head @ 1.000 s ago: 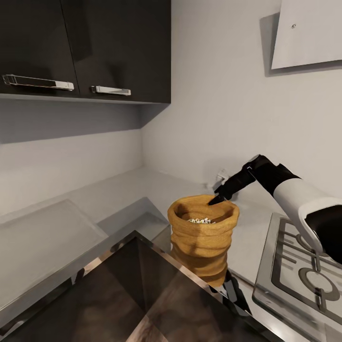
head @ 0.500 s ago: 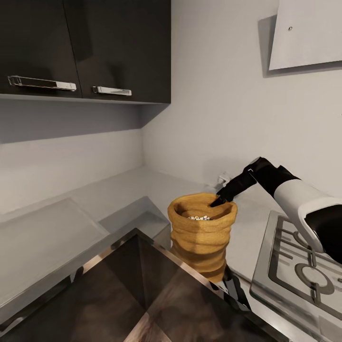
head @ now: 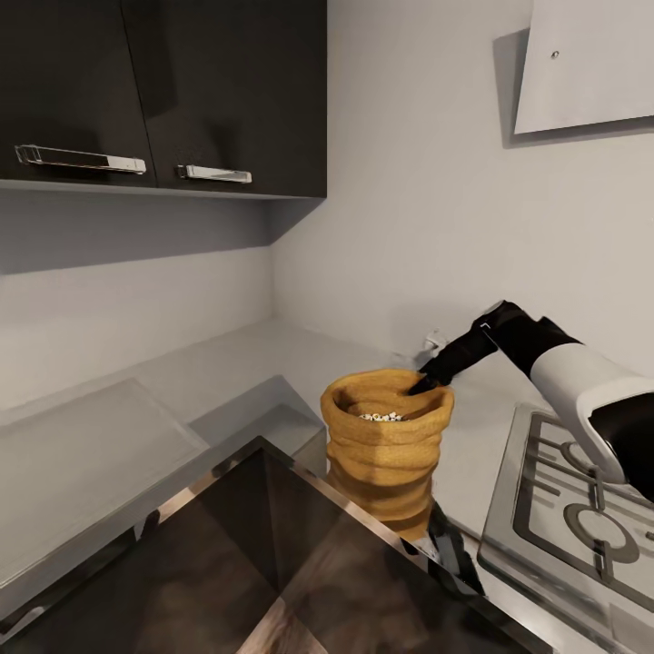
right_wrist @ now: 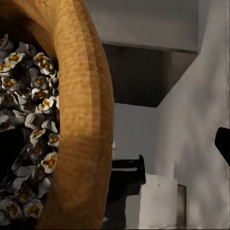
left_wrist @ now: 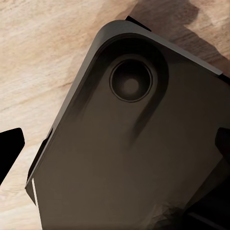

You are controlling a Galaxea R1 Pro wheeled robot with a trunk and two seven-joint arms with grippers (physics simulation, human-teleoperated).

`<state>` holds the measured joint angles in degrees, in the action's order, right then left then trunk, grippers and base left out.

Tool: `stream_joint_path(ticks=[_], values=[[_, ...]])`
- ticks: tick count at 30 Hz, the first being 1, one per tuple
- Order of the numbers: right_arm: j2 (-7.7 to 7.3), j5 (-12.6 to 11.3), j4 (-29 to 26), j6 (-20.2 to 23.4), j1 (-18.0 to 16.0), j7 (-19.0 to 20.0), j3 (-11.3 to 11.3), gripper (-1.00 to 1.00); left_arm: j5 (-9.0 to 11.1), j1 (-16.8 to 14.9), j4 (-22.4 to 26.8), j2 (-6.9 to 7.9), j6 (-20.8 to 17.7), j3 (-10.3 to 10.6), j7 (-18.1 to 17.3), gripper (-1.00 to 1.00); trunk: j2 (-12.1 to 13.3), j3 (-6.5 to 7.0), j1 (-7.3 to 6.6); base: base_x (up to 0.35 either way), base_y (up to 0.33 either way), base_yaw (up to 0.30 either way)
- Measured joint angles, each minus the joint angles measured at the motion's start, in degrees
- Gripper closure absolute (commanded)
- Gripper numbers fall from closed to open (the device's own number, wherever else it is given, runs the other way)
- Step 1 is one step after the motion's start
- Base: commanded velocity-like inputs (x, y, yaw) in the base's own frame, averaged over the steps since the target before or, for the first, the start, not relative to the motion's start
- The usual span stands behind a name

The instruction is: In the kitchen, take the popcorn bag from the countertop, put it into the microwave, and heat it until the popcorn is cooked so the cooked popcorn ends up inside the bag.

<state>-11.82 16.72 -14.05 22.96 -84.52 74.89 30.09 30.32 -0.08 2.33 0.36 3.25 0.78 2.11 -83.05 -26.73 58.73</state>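
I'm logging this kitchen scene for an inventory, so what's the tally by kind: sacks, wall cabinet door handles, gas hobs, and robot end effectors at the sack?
Popcorn bag: 1
Cabinet door handles: 2
Gas hob: 1
End effector at the bag's rim, the right end effector: 1
Total: 5
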Motion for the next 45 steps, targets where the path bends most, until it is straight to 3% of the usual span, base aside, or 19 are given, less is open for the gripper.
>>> stream_joint_path(ticks=[3,6,7,19,21,24,26,28,29,32,37,41,45], values=[[-1.26,-0.1,0.0,0.0,0.0,0.0,0.0,-1.0,0.0,0.0,0.0,0.0,0.0,0.0,0.0,-1.0,0.0,0.0,0.0,0.0,0.0,0.0],[-1.51,-0.2,0.0,0.0,0.0,0.0,0.0,-1.0,0.0,0.0,0.0,0.0,0.0,0.0,0.0,-1.0,0.0,0.0,0.0,0.0,0.0,0.0],[-1.53,-0.2,0.0,0.0,0.0,0.0,0.0,1.0,0.0,0.0,0.0,0.0,0.0,0.0,0.0,-1.0,0.0,0.0,0.0,0.0,0.0,0.0],[-1.37,-0.3,-0.3,0.3,0.0,0.6,-0.4,1.0,0.0,0.0,0.0,0.0,0.0,0.0,0.0,-1.0,0.0,0.0,0.0,0.0,0.0,0.0],[-1.4,-1.5,-0.7,0.5,0.0,1.0,-2.4,1.0,0.0,0.0,0.0,0.0,0.0,0.0,0.0,-1.0,0.0,0.0,0.0,0.0,0.0,0.0],[-1.47,-5.3,-1.3,1.7,0.0,2.4,-5.9,1.0,0.0,0.0,0.0,0.0,0.0,0.0,0.0,-1.0,0.0,0.0,0.0,0.0,0.0,0.0],[-1.52,-5.9,-3.4,5.9,0.0,2.6,-6.5,1.0,0.0,0.0,0.0,0.0,0.0,0.0,0.0,-1.0,0.0,0.0,0.0,0.0,0.0,0.0],[-1.56,-5.9,-10.2,13.7,0.0,2.7,-7.0,1.0,0.0,0.0,0.0,0.0,0.0,0.0,0.0,-1.0,0.0,0.01,0.0,0.0,0.0,0.0],[-1.57,-6.0,-14.1,19.8,0.0,2.7,-7.6,1.0,0.0,0.0,0.0,0.0,0.0,0.0,0.0,-1.0,0.0,0.01,-0.01,0.0,0.0,0.0],[-1.6,-6.0,-17.4,28.8,0.0,2.4,-8.1,1.0,-0.1,0.0,0.0,0.0,0.0,0.0,0.0,-1.0,0.0,0.0,0.0,0.0,0.0,0.0],[-2.56,-5.8,-18.0,34.0,0.0,2.0,-8.1,1.0,0.0,0.0,0.0,0.0,0.0,0.0,0.0,-1.0,0.0,0.0,0.0,0.0,0.0,0.0],[-3.06,-5.6,-18.1,35.3,0.0,1.9,-8.1,1.0,0.0,0.0,0.0,0.0,0.0,0.0,0.0,-1.0,0.0,0.0,0.0,-0.002,0.0,0.0],[-5.05,-5.4,-18.1,36.6,0.0,1.7,-8.1,1.0,-0.1,0.0,0.0,-0.32,0.0,0.0,0.0,-1.0,0.0,0.0,0.03,-0.206,-0.048,0.0]])
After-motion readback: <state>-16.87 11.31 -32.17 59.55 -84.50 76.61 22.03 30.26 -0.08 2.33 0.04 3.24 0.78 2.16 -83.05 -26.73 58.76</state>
